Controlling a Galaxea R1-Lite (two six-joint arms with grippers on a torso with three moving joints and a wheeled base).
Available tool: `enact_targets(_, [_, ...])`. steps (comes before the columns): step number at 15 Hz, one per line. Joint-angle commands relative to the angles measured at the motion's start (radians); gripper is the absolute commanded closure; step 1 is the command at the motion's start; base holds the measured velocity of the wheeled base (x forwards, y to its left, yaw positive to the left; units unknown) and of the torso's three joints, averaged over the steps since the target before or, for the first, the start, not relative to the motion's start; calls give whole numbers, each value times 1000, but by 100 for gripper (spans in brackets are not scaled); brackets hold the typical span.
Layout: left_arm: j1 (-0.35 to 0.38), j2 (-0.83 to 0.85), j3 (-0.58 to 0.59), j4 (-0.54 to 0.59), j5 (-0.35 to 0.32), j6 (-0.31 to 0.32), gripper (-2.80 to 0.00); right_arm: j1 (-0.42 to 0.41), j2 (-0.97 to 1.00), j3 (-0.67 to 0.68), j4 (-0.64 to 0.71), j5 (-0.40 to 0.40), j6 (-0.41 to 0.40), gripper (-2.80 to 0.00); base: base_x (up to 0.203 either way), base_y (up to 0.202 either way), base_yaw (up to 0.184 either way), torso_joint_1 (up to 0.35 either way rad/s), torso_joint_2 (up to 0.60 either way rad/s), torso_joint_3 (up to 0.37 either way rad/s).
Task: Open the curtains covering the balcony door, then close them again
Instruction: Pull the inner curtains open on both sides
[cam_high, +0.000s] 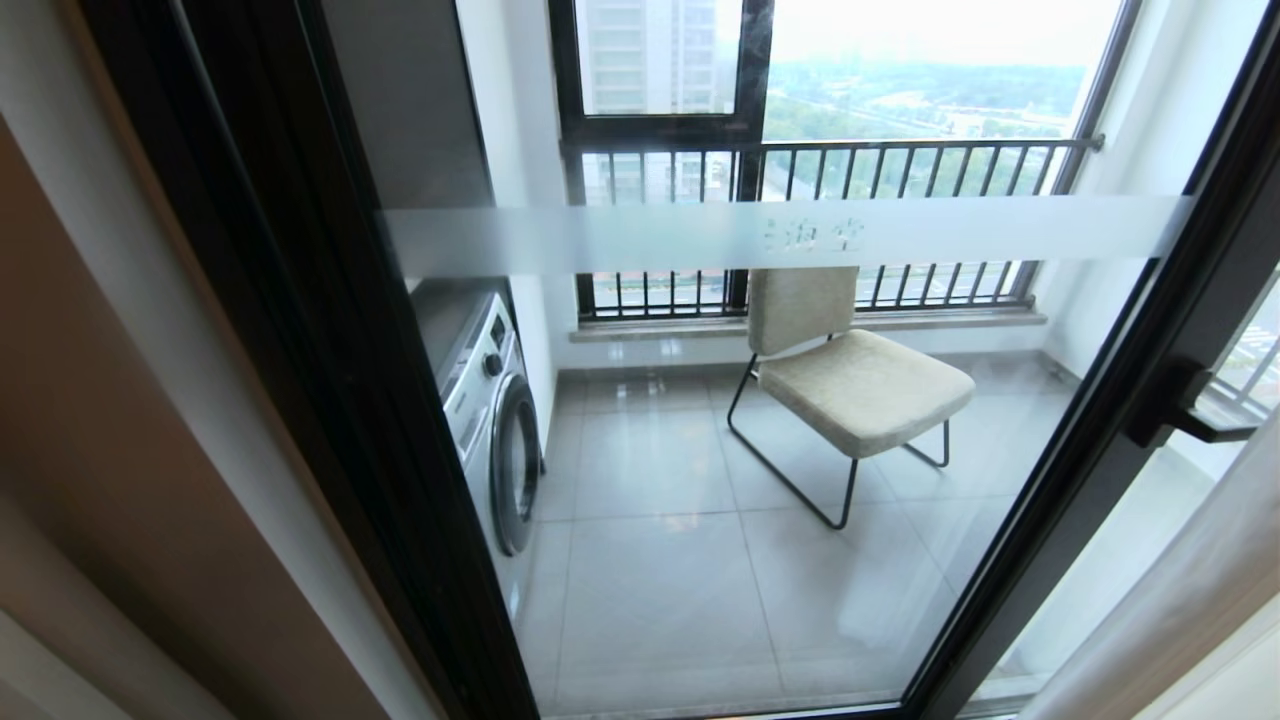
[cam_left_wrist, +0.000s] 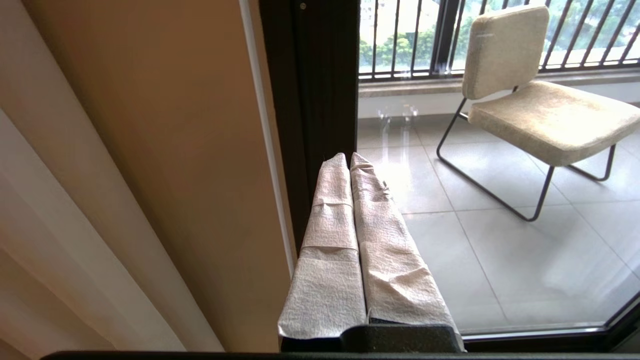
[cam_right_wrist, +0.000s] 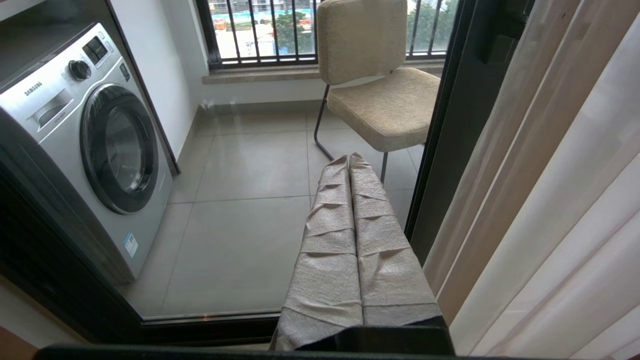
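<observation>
The balcony door (cam_high: 760, 450) fills the head view, its glass bare and uncovered, with a frosted band (cam_high: 780, 237) across it whose small characters are too faint to read. The door handle (cam_high: 1185, 410) shows at the right frame. The curtains are pulled off to both sides and mostly cut off: only a strip of pale sheer fabric (cam_high: 1180, 600) shows at the lower right of the head view, and brownish folds (cam_left_wrist: 100, 200) run along one side of the left wrist view. In the right wrist view the sheer and beige layers (cam_right_wrist: 550, 200) hang just beside the door frame.

Neither arm appears in the head view. The left hand (cam_left_wrist: 348, 157) is closed on nothing, its cloth-wrapped fingers pressed together, pointing at the dark door frame. The right hand (cam_right_wrist: 348, 157) is likewise closed and empty, facing the glass.

Behind the glass stand a chair (cam_high: 850, 385) and a washing machine (cam_high: 490, 420), the machine partly hidden by the frame.
</observation>
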Motion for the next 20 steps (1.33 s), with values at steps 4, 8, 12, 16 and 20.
enact_targets(4, [0, -2, 0, -1, 0, 1, 0, 0, 0, 0, -1, -1, 0, 0, 0, -183, 1, 1, 1, 4])
enact_targets(8, [0, -2, 0, -1, -1, 2, 0, -1, 0, 0, -1, -1, 0, 0, 0, -192, 1, 3, 1, 0])
enact_targets(12, [1, -2, 0, -1, -1, 2, 0, -1, 0, 0, -1, 0, -1, 0, 0, -191, 1, -1, 2, 3])
enact_targets(16, [0, -2, 0, -1, -1, 4, 0, -1, 0, 0, -1, -1, 0, 0, 0, -190, 1, 3, 3, -1])
enact_targets(20, [0, -2, 0, -1, 1, 2, 0, 0, 0, 0, -1, 0, 0, 0, 0, -190, 1, 3, 3, 4])
